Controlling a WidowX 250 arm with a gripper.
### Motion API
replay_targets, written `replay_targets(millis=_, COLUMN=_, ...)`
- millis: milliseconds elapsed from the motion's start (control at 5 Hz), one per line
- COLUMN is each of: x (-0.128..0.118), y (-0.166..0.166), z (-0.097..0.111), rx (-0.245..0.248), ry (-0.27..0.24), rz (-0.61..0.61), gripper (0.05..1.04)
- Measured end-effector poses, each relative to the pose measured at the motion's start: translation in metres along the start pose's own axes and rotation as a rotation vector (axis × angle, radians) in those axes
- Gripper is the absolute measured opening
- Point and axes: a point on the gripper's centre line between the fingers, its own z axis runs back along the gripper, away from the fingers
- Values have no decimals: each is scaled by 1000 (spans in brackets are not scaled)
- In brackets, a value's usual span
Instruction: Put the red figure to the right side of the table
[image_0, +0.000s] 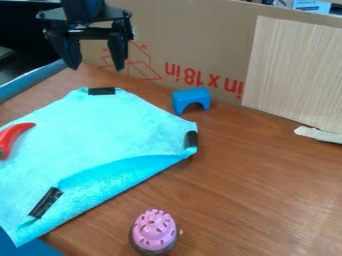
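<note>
"In the camera view, what edges and room do you have?"

"Cardboard (207, 30) walls off the far side of my table (267, 185), with a pale wood-grain panel (294, 70) against it at the right. The widest stretch of wood runs from the cyan cloth (100, 125) to the view's right side. A blue arch block (190, 94) stands just beside the cloth, near the cardboard, and a pink-topped toy (153, 230) sits near the view's bottom edge."

"And the red figure (10, 136)?"

"It's pepper-shaped, and it lies on the cloth at the view's left edge."

"How is your gripper (97, 68)?"

"I have it released, fingers well apart, hanging at the upper left by the cloth's far end, with cardboard behind the gap"
</note>
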Motion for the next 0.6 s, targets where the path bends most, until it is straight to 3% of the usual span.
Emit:
replay_targets(millis=400, x=0, y=7, z=-18, rx=16, ry=18, rz=18, gripper=1001)
replay_targets(millis=600, x=5, y=26, z=-37, rx=34, ry=35, rz=64, gripper=1001)
